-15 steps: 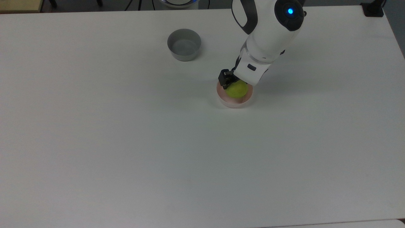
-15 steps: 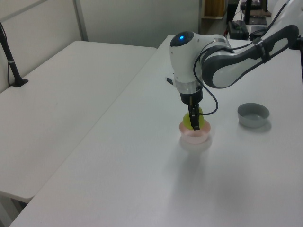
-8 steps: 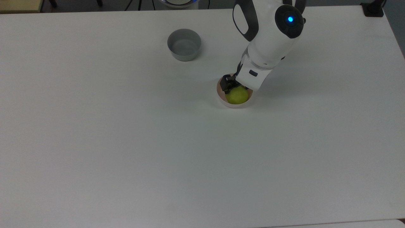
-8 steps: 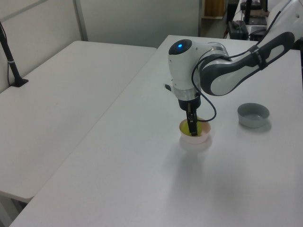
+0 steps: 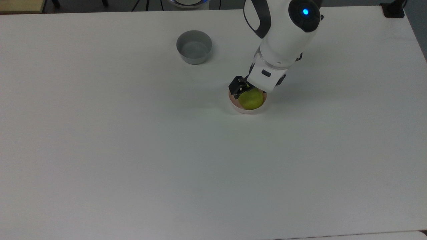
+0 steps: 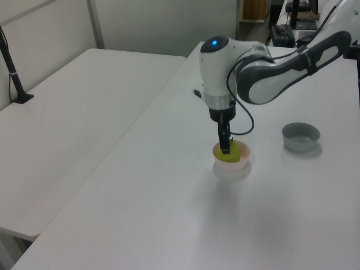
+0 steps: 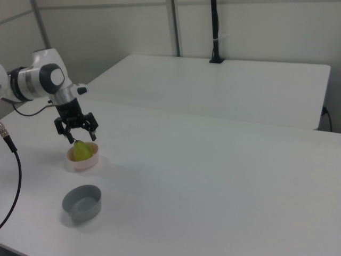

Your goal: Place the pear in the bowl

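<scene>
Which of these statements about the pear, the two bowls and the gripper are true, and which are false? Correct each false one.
1. The pear sits in the pink bowl. True.
2. The grey bowl holds the pear. False: it is empty.
3. The gripper is shut on the pear. False: its fingers are spread above it.
4. The two bowls stand apart on the table. True.
</scene>
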### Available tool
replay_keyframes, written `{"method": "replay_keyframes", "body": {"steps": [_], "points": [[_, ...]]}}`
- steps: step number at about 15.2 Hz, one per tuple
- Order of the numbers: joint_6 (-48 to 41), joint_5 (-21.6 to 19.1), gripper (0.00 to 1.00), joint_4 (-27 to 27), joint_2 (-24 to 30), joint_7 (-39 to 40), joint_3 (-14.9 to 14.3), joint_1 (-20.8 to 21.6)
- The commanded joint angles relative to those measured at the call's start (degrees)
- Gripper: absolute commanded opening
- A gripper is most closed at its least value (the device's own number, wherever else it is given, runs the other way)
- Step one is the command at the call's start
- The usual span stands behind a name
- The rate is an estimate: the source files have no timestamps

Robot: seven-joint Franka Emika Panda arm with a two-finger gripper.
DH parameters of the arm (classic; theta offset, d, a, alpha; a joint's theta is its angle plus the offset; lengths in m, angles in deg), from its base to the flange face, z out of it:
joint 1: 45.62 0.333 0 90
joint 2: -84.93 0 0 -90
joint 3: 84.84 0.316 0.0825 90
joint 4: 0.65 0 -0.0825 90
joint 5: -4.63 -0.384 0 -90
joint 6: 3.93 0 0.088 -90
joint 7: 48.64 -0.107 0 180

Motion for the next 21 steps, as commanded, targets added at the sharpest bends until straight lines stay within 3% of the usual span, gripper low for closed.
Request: {"method": "replay_keyframes", "body": {"steps": [1,6,8,11,13,17,21], "points": [[-0.3,-0.6,1.00,-0.8,4.5,0.7,-0.1,-1.6],[-6.2,-2.2,1.00,1.8,9.5,0.9,2.2,-5.7],[-8.8,-4.6,1.00,2.5,12.1,0.8,4.7,-9.7],[-12.3,-4.4,1.00,2.4,15.4,0.8,10.0,-16.4],[-15.0,-4.1,1.00,2.3,17.6,1.3,12.1,-23.0],[-15.2,-3.9,1.00,1.8,19.0,6.8,12.1,-30.4],[-14.7,-3.7,1.00,-0.6,19.0,7.9,10.0,-31.4]]}}
